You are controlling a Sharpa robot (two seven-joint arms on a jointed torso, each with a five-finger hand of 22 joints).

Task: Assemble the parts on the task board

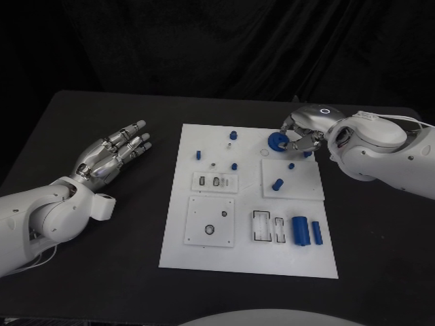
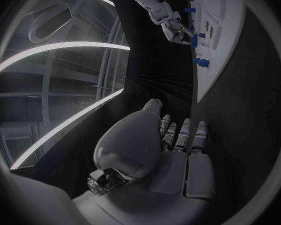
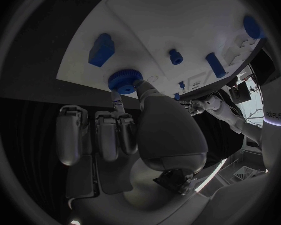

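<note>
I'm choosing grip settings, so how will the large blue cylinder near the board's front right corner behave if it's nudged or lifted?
The large blue cylinder lies on its side on the white board, so a sideways nudge would probably roll it. It looks like rigid plastic, likely stiff and fairly light. Its smooth round surface may slip unless the fingers close across it.

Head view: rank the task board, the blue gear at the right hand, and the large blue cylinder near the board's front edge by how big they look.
1. Task board, by far the largest.
2. Large blue cylinder.
3. Blue gear, though the right hand hides part of it, so ranks 2 and 3 are unsure.
</note>
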